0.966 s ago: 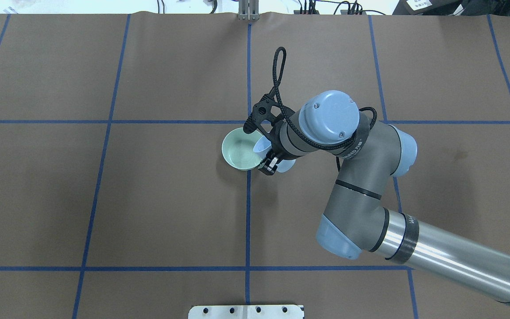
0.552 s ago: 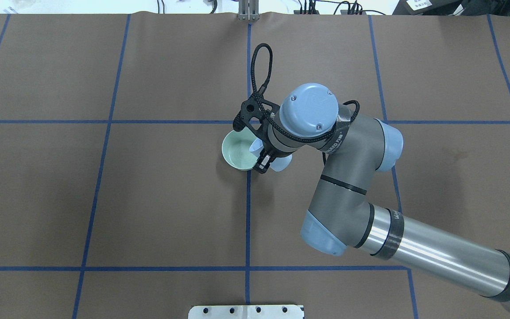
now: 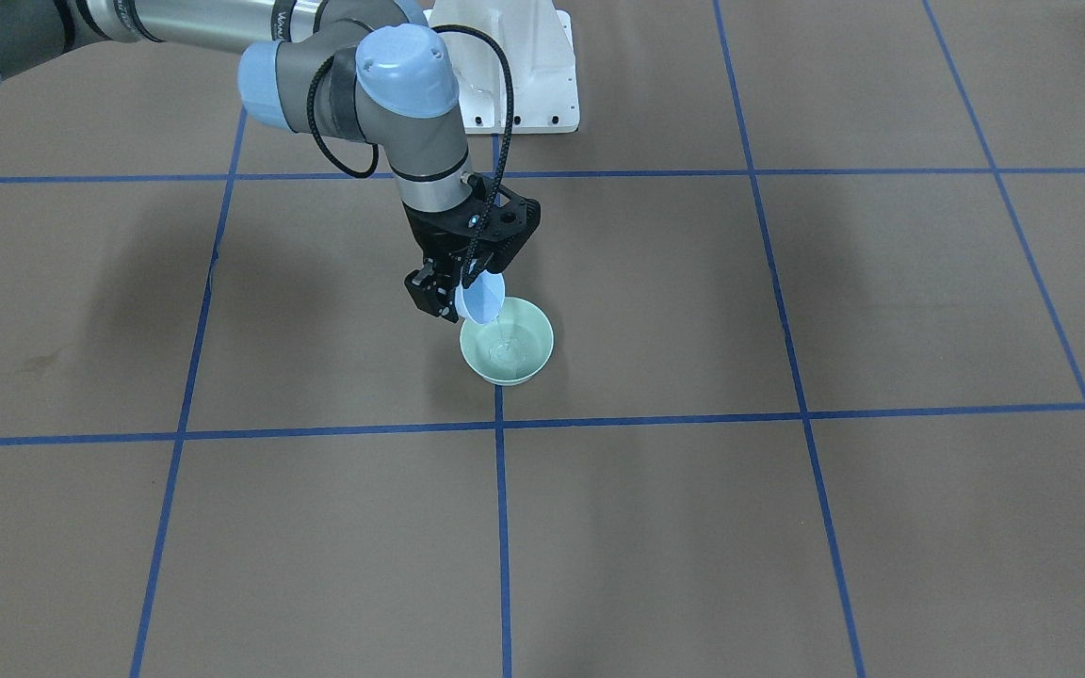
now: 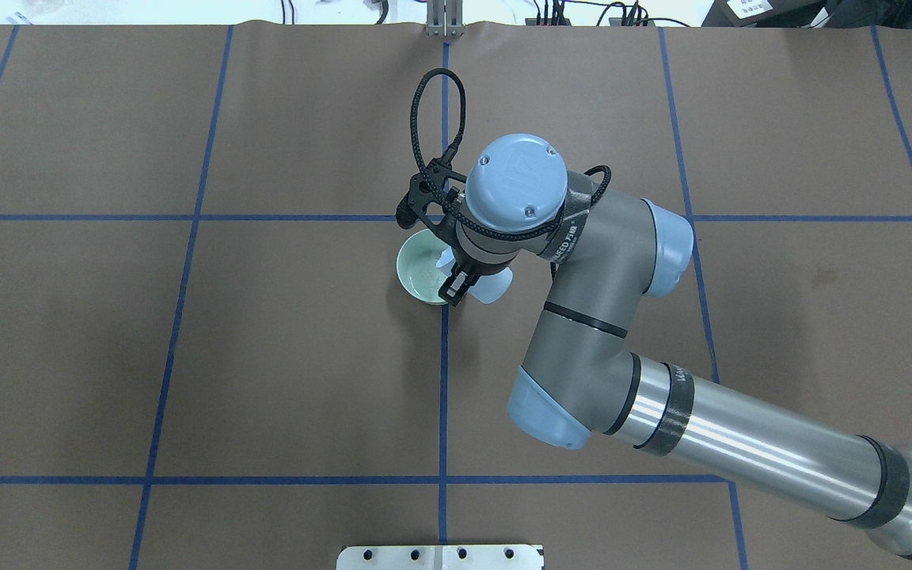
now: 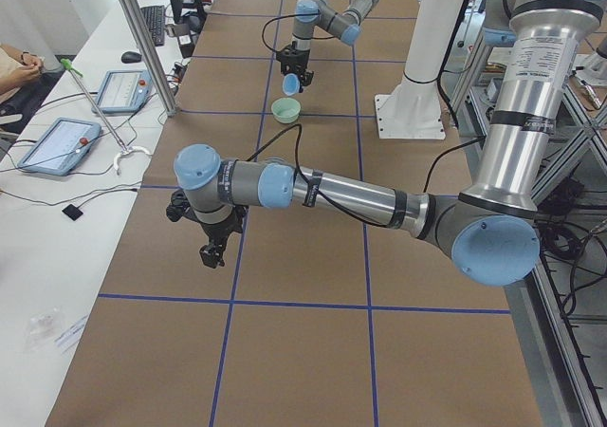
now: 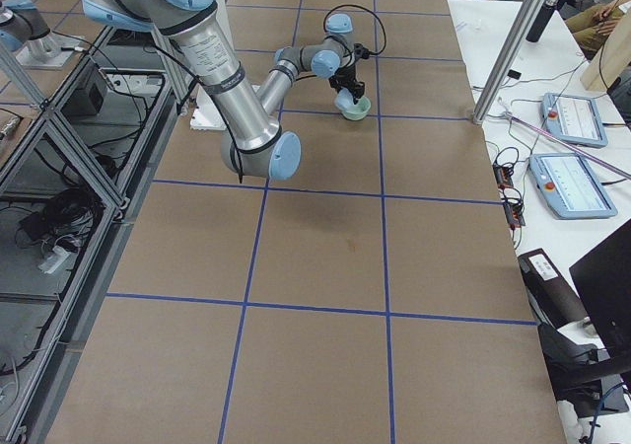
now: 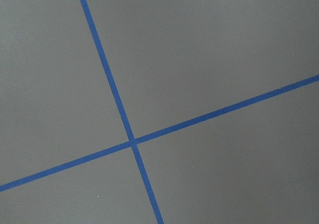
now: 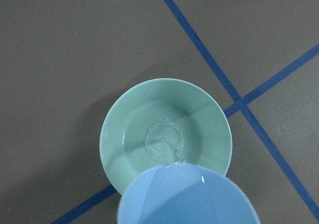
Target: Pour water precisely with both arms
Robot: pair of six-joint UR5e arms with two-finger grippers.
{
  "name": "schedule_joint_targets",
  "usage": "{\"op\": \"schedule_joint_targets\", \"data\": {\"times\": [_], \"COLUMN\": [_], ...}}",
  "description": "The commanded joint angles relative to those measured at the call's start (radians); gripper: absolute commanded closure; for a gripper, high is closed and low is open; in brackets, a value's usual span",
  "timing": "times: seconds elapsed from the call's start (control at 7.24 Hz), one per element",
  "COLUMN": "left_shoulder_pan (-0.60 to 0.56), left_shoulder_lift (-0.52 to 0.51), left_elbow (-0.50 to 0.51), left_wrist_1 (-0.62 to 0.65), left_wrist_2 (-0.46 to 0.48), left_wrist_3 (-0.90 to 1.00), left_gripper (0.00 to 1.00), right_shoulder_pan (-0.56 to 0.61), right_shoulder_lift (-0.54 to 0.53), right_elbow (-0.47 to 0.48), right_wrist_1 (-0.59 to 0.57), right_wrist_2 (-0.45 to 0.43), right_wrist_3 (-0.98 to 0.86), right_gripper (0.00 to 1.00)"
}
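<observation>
My right gripper (image 3: 456, 282) is shut on a pale blue cup (image 3: 482, 299) and holds it tilted over a pale green bowl (image 3: 508, 374) near the table's middle. A thin stream of water falls from the cup's lip into the bowl. In the right wrist view the cup (image 8: 187, 196) fills the bottom edge, and a small puddle of water (image 8: 164, 140) lies in the bowl (image 8: 127, 122). From overhead the right arm's wrist covers part of the bowl (image 4: 416, 273). My left gripper (image 5: 214, 247) hangs over bare table far from the bowl. I cannot tell whether it is open or shut.
Brown paper with a blue tape grid covers the table. The white bolted pedestal (image 3: 516, 75) stands at the robot's side of the table. A side bench with tablets (image 5: 62, 142) and a metal post (image 5: 142, 47) runs along the far edge.
The right arm's wrist has swung left and further over the bowl, carrying the cup with it and covering more of the bowl from overhead.
</observation>
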Motion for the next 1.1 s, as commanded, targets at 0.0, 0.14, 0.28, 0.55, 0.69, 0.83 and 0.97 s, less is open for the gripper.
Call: {"op": "schedule_joint_targets", "data": {"times": [0.0,0.14,0.28,0.55,0.69,0.83,0.97], "left_shoulder_pan": [0.000,0.000,0.000,0.000,0.000,0.000,0.000], "left_shoulder_lift": [0.000,0.000,0.000,0.000,0.000,0.000,0.000], "left_elbow": [-0.001,-0.001,-0.003,-0.003,-0.003,-0.003,-0.003], "left_wrist_1": [0.000,0.000,0.000,0.000,0.000,0.000,0.000], "left_wrist_2": [0.000,0.000,0.000,0.000,0.000,-0.003,-0.024], "left_wrist_3": [0.000,0.000,0.000,0.000,0.000,0.000,-0.002], "left_gripper": [0.00,0.00,0.00,0.00,0.00,0.00,0.00], "right_shoulder_pan": [0.000,0.000,0.000,0.002,0.002,0.002,0.002], "right_shoulder_lift": [0.057,0.065,0.065,0.071,0.080,0.085,0.085], "right_elbow": [-0.017,-0.022,-0.022,-0.025,-0.027,-0.031,-0.031], "right_wrist_1": [-0.086,-0.103,-0.105,-0.134,-0.157,-0.159,-0.159], "right_wrist_2": [0.002,0.005,0.005,0.008,0.008,0.007,0.007], "right_wrist_3": [-0.021,-0.026,-0.029,-0.046,-0.047,-0.050,-0.052], "right_gripper": [1.00,1.00,1.00,1.00,1.00,1.00,1.00]}}
